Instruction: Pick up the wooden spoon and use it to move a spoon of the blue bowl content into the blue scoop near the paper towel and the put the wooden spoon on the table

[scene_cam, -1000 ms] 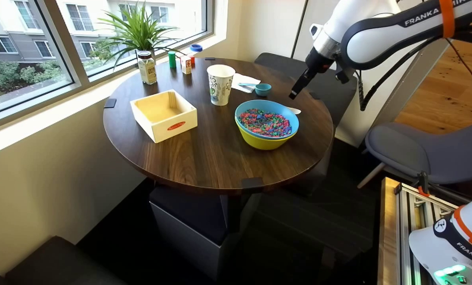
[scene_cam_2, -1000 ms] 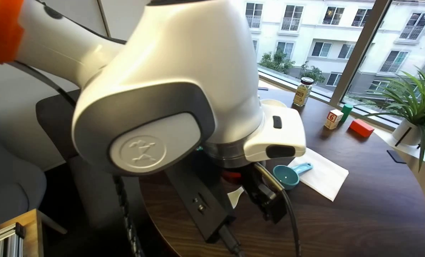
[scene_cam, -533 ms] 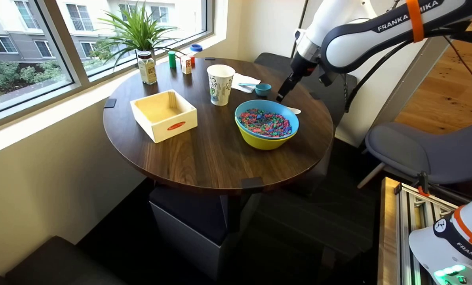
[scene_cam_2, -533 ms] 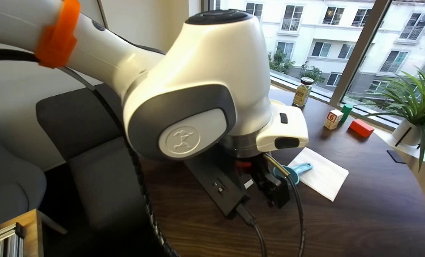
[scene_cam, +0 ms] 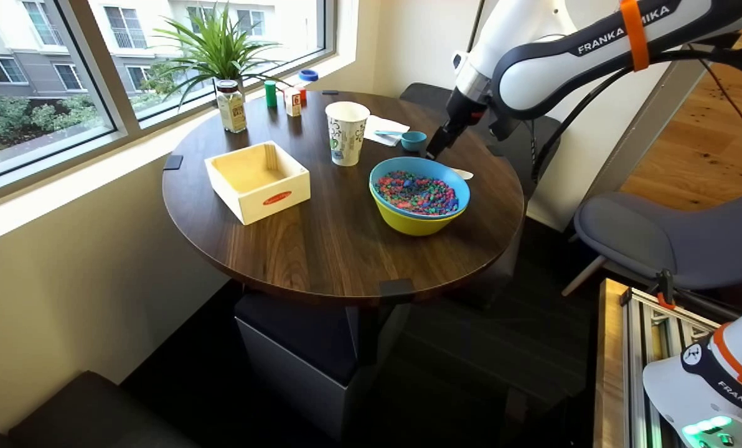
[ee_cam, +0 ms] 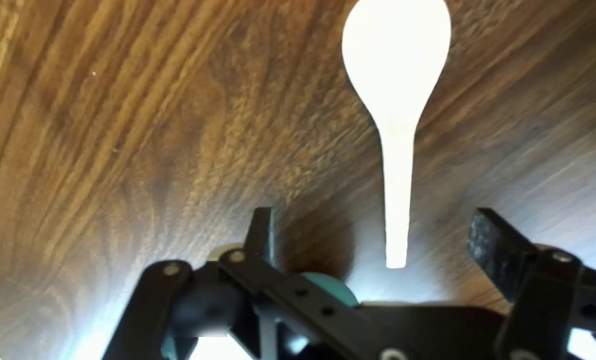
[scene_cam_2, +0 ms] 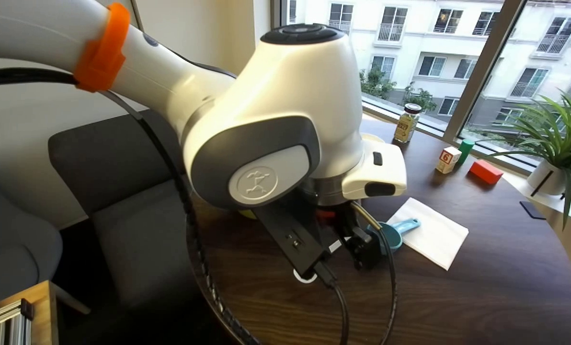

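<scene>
The wooden spoon was just lying on the table, head poking out from behind the blue bowl of multicoloured bits in an exterior view. The gripper had its jaws wide apart, handle end showing between them, gap either side. The blue scoop sat close by, handle over the paper towel, paper cup further off.

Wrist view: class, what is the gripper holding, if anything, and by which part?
Nothing: the gripper is open, and the spoon handle shows between its fingers, touching neither.
</scene>
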Tool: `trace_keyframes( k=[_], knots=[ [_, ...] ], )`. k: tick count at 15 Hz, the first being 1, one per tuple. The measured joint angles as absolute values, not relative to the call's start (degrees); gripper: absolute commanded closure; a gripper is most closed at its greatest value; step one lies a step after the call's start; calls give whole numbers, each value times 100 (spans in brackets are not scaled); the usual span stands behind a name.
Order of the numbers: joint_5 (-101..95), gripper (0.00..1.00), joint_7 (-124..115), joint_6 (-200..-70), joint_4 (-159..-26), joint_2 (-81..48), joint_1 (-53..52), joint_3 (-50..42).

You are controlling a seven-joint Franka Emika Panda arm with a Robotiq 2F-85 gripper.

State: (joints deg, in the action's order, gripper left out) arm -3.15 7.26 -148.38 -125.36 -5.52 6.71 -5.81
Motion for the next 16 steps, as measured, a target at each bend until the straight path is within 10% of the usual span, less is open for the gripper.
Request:
trace_keyframes(
  k=[10, 16],
  knots=[
    [-179, 96, 617, -14837, -12437, -739, 669, -523],
    [-169, 97, 567, -14837, -12425, -742, 669, -516]
  ],
)
